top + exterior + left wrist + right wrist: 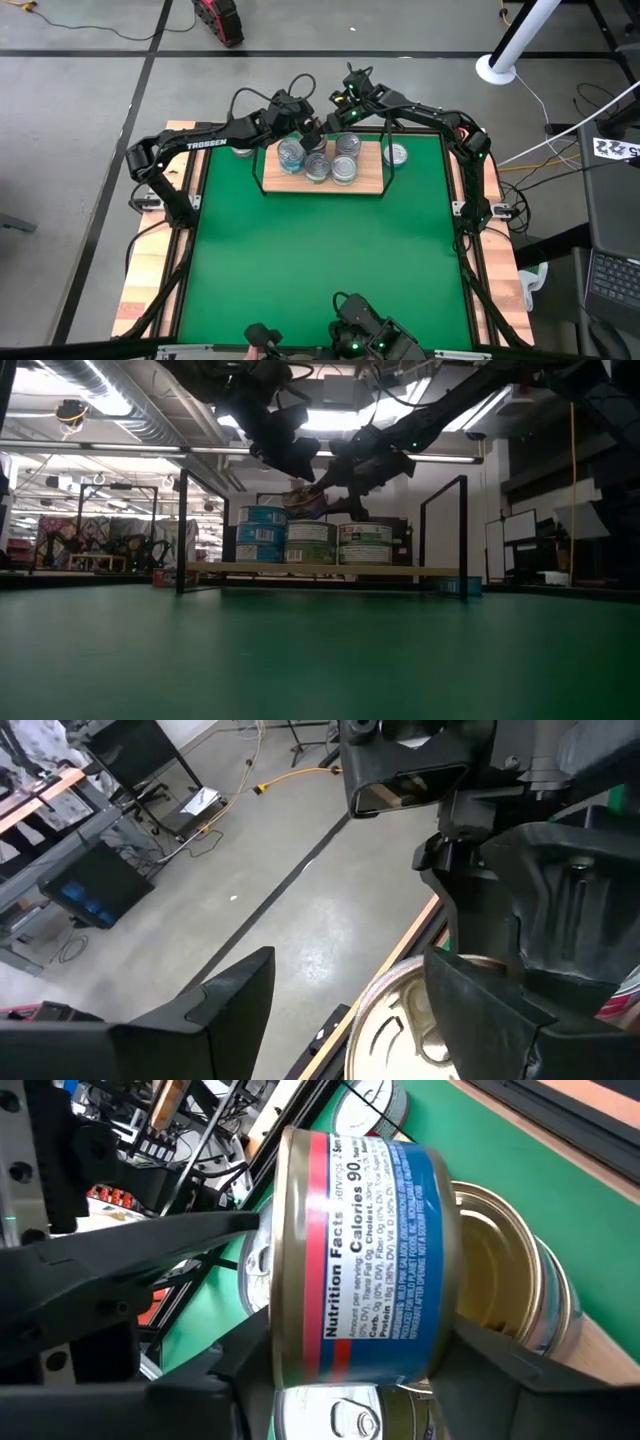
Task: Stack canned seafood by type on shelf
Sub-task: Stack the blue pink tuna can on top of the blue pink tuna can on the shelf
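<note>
A tin of canned seafood (370, 1250) with a blue and red label hangs over the shelf (370, 186), between the fingers of my right gripper (365, 1285), which reaches in from the far right. The low view shows this tin (305, 500) tilted above the stacks. My left gripper (312, 130) is open right beside it, coming from the left. A gold lid (400, 1030) shows between its fingers (240, 1000); I cannot tell whether they touch it. Four stacks of tins (262, 535) (312, 543) (365, 543) stand on the shelf board (330, 569). My right gripper pinches the tin by its two flat ends, one finger at one end's rim (272, 1230) and the other at the opposite end (452, 1330). The fingers slant down from the table's far right. The tin lies on its side, label outward, clear of the stacks below.
One tin (396, 154) stands alone at the shelf's right end, and another (243, 152) is left of the shelf under my left arm. Black wire posts (464, 535) frame the shelf. The green mat (320, 260) stretches toward the near edge.
</note>
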You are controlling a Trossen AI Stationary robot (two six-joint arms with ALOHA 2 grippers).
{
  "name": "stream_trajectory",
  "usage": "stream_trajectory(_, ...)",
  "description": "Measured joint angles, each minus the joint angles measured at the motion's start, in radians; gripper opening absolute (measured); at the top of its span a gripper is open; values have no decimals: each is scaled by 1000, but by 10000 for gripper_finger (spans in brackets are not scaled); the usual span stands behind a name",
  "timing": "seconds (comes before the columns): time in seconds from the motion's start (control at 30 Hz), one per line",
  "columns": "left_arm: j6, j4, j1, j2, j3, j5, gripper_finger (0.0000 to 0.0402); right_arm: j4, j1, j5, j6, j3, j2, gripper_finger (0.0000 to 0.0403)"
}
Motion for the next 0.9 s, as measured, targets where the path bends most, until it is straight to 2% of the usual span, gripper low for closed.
stream_trajectory(0.2,1,0,0,0,0,0,253,-4,0,39,0,-1,2,265)
stream_trajectory(0.37,1,0,0,0,0,0,253,-4,0,38,0,-1,2,289)
stream_trajectory(0.9,2,-2,21,0,0,-1,253,-23,0,7,163,-1,2,293)
